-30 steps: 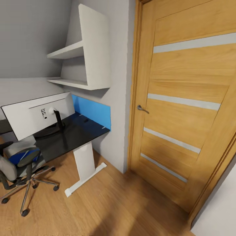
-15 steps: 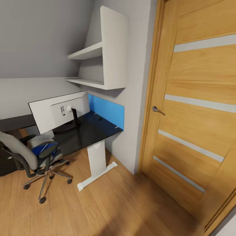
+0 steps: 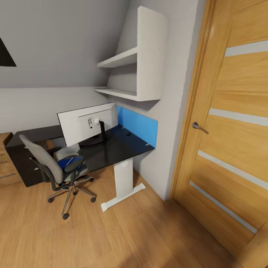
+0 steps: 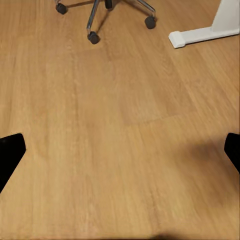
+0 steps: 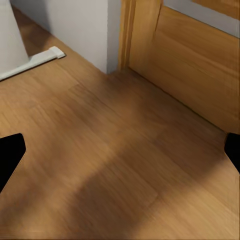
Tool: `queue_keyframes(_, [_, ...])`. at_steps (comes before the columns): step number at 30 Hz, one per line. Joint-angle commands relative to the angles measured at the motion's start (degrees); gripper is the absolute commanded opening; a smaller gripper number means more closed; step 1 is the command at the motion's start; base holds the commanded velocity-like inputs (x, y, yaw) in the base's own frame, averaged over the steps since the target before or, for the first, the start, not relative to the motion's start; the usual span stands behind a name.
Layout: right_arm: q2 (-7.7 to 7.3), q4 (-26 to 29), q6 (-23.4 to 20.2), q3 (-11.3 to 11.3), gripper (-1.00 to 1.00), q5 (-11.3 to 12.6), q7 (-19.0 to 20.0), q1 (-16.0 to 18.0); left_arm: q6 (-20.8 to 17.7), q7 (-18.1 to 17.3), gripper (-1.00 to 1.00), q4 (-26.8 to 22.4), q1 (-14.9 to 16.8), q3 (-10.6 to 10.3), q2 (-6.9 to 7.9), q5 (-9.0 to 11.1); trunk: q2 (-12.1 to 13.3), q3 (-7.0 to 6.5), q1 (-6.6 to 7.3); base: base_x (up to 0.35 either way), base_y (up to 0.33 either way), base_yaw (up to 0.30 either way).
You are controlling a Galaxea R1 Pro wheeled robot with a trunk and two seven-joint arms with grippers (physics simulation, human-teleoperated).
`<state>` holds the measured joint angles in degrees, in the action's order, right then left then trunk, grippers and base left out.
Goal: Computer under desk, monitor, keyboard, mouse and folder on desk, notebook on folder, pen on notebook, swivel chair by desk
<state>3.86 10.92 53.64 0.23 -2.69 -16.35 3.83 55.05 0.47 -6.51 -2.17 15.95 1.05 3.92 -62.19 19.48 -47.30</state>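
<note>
Over on the left of the head view sits a wooden dresser (image 3: pixel 6 160), and right beside it the black desk (image 3: pixel 111 150) runs along the wall toward its white leg (image 3: pixel 123 178). The swivel chair (image 3: pixel 56 167) is pulled in close to the desk edge, side-on to us, and something blue rests on its seat. My guess is that's the folder (image 3: pixel 70 162), though it's half hidden by the armrest. The monitor (image 3: pixel 87 123) is already on the desk, pale back facing the camera, with a blue panel (image 3: pixel 137 126) against the wall behind it and white shelves (image 3: pixel 130 74) above. Further right it's just the big wooden door (image 3: pixel 230 130).

Left claw (image 4: pixel 120 152): dark fingertips (image 4: pixel 10 152) sit at both edges of its wrist view with bare floor between, so it's spread wide and holding nothing; the chair's casters and the desk foot show ahead of it. Right claw (image 5: pixel 120 152) is the same deal, agape and carrying nothing over the floor near the door frame.

So this looks like the approach, nothing handled yet. I'd roll in toward the chair's open side rather than head-on, since the armrest blocks a straight reach to the seat. Stop clear of the casters so the chair doesn't get nudged away. Keyboard, mouse, notebook, pen and computer I can't pick out from here, so get a better look before committing.
</note>
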Motion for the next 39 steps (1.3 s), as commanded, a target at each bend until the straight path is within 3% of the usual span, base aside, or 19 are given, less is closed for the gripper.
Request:
queue_keyframes(1, [0.01,0.0,0.1,0.0,1.0,-0.3,-0.4,0.0,0.1,0.1,1.0,-0.1,0.0,-0.3,0.0,0.4,0.0,0.08,0.0,0.0,0.0,0.277])
queue_keyframes(39, [0.01,-0.1,0.1,0.0,1.0,-0.3,-0.4,0.0,0.1,-0.1,1.0,-0.1,0.0,-0.4,-0.06,0.3,0.0,0.42,0.0,0.0,0.0,0.277])
